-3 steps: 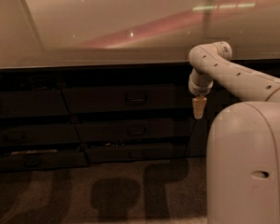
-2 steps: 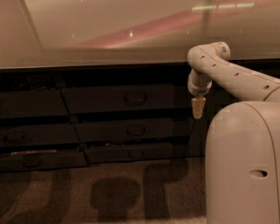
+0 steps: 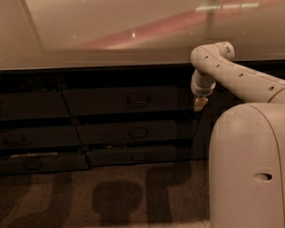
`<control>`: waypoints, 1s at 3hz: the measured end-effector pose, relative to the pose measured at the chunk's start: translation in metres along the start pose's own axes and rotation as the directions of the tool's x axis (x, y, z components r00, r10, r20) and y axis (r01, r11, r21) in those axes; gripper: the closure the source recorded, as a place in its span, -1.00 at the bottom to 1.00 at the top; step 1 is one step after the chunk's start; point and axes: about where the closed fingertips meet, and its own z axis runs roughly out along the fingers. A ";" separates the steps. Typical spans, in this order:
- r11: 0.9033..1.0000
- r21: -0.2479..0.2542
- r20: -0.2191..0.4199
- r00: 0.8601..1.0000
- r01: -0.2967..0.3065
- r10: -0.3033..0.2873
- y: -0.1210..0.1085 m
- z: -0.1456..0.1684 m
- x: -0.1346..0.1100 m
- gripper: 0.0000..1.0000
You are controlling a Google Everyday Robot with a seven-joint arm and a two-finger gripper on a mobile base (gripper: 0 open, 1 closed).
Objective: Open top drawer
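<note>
The top drawer is the wide dark front just under the counter, with a small loop handle at its centre; it sits flush with the fronts around it. My gripper hangs from the white arm, pointing down, to the right of the drawer's right edge and level with its front. It holds nothing that I can see.
Two shallower drawers lie below the top one. More dark drawer fronts stand at the left. The pale counter overhangs them all. My white base fills the lower right. Shadows fall on the carpet.
</note>
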 end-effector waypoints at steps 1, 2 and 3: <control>1.000 0.000 0.000 1.000 0.000 0.000 0.000 0.000 0.000 0.31; 1.000 0.000 0.000 1.000 0.000 0.000 0.000 0.000 0.000 0.76; 1.000 0.000 0.000 1.000 0.000 0.000 0.000 0.000 0.000 1.00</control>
